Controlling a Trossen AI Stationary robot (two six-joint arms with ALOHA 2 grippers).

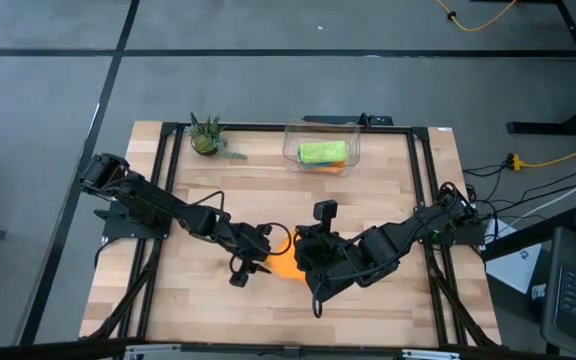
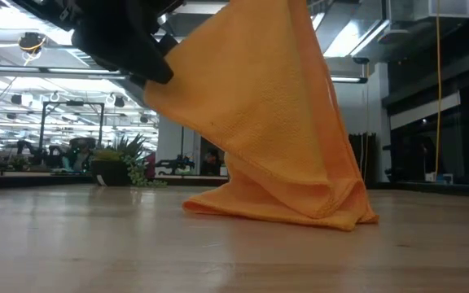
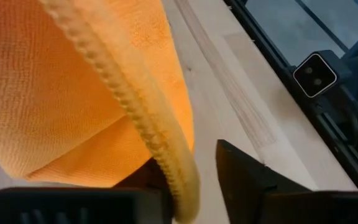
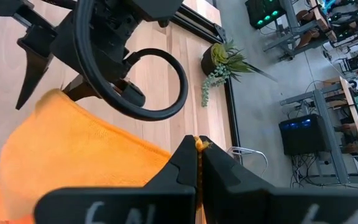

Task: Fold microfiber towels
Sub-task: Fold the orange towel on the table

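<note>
Left gripper (image 1: 251, 262) parted, right gripper (image 4: 198, 163) clamped, meeting mid-table

Even, bright overhead light – ceiling strip lights (image 2: 23, 61) glare in the low view, room behind soft. Orange towel (image 3: 73, 93) fills the left half of the left wrist view, near finger (image 3: 253, 180) blurred – faint shadows on the table (image 1: 388, 200).

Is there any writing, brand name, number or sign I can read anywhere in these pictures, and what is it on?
Nothing can be read with certainty.
Pale characters, cropped and blurred, on the right gripper's dark body in its own wrist view: unreadable.
Orange towel: no label showing.
Clear bin with the green towel: no label visible.
Lit screens in the room behind: too small to read.
</note>
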